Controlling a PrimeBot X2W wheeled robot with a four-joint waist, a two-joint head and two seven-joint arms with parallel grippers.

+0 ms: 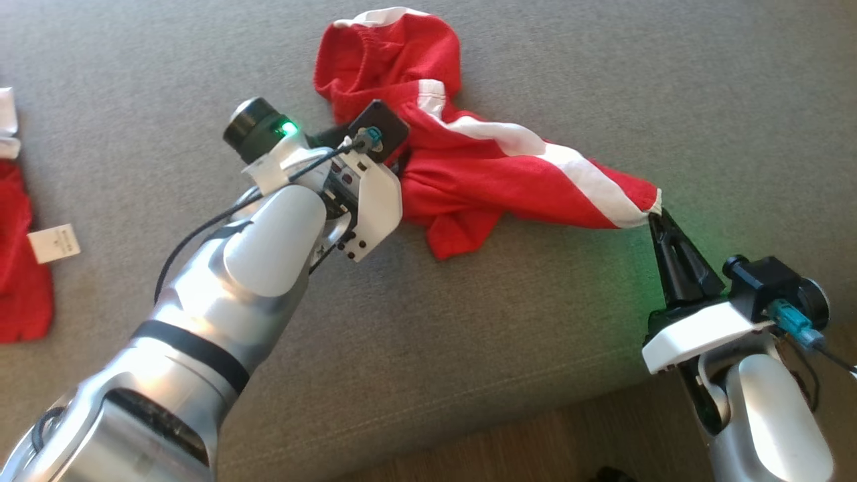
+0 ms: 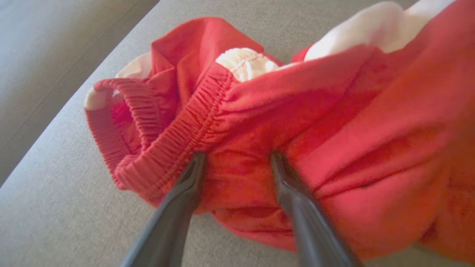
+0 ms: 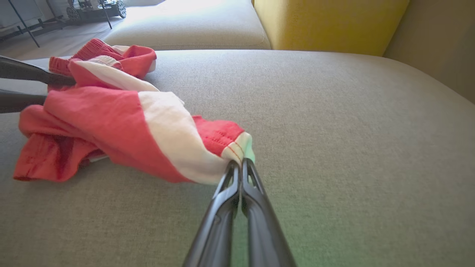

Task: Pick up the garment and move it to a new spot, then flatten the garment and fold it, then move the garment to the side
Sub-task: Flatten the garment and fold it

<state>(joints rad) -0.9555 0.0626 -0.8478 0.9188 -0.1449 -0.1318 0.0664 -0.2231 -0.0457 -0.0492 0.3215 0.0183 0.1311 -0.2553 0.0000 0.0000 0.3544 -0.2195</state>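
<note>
1. A crumpled red cloth garment (image 1: 482, 174) with a white side stripe and a gathered elastic waistband lies on a broad grey woven-fabric sofa cushion (image 1: 469, 348), in the upper middle of the head view
2. The garment's waistband end sits bunched toward the top of that frame, while one leg is drawn out in a taut line toward the right edge
3. The right gripper (image 1: 659, 214), at the right of the head view, is clamped on the garment's hem corner; in the right wrist view its two dark fingers meet at the centre of the frame, pinching the white-edged hem
4. The left gripper (image 2: 237, 157) stands with its jaws spread wide; in the left wrist view both fingertips press against the red fabric just below the waistband, with a bulge of cloth between them, not gripped
5. In the head view the left arm's pale wrist covers that gripper's fingers, at the garment's left side
6. At the left edge of the right wrist view the left gripper's fingers (image 3: 26, 72) reach in, parted, touching the garment
7. A second red cloth (image 1: 20, 268) with a white rectangular tag (image 1: 55, 242) lies at the far left of the head view, well apart from the garment
8. A yellow upholstered cushion (image 3: 326, 22) stands at the top of the right wrist view
9. Brown wooden floor (image 1: 535, 442) shows along the bottom of the head view
</note>
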